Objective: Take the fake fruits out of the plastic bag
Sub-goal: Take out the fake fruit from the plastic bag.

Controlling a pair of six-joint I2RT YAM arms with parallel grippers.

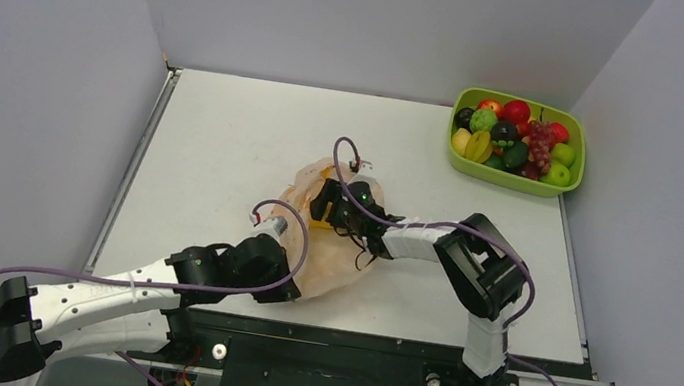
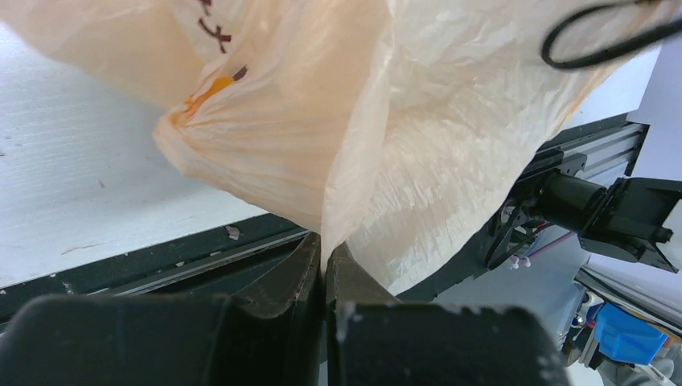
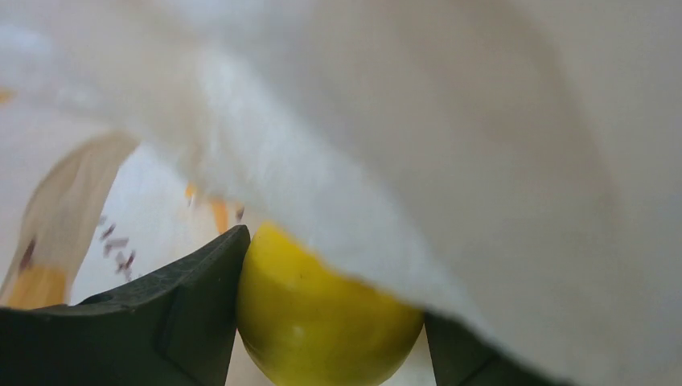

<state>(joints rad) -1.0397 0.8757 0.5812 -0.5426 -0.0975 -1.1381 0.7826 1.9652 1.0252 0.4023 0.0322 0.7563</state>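
The peach-orange plastic bag (image 1: pixel 330 252) lies crumpled mid-table. My left gripper (image 1: pixel 275 227) is shut on a fold of the bag (image 2: pixel 402 161) at its near left edge, the film pinched between the fingertips (image 2: pixel 310 265). My right gripper (image 1: pixel 325 201) reaches into the bag from the right. In the right wrist view it is shut on a glossy yellow fake fruit (image 3: pixel 322 318) held between both fingers (image 3: pixel 193 305), with bag film (image 3: pixel 442 161) draped over the top. Other fruits inside the bag are hidden.
A lime-green tray (image 1: pixel 511 182) at the back right holds several fake fruits, including a grape bunch (image 1: pixel 539 140). The table's dark near edge and rail (image 2: pixel 161 261) run just below the bag. Grey walls enclose the table.
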